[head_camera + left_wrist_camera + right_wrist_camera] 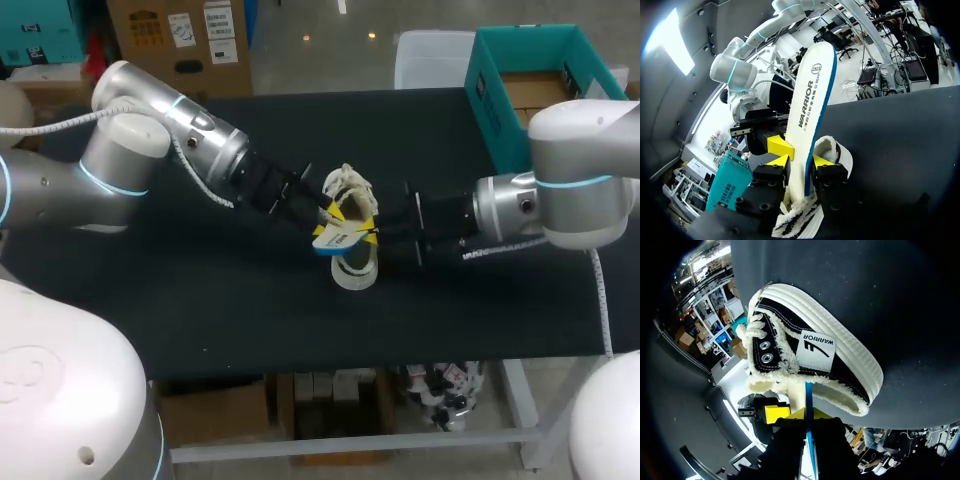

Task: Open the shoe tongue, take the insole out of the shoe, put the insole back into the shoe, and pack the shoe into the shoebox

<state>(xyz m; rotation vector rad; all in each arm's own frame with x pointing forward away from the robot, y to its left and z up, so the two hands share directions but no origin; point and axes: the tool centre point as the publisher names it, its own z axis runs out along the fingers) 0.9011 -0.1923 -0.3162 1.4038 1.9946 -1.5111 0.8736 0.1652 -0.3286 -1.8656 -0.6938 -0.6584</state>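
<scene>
White insole (807, 115) sticks up right by the shoe (840, 365) lying on the table (200, 300). Left gripper (799, 161) is open around it and right gripper (807, 416) pinches it with narrow fingers, probably to pass it across.

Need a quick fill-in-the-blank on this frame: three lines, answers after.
1. The right end effector is shut on the ___.
2. The shoe rests on the table, outside the ___ shoebox.
3. The shoe's upper is ___.
Answers: insole, teal, black.
</scene>
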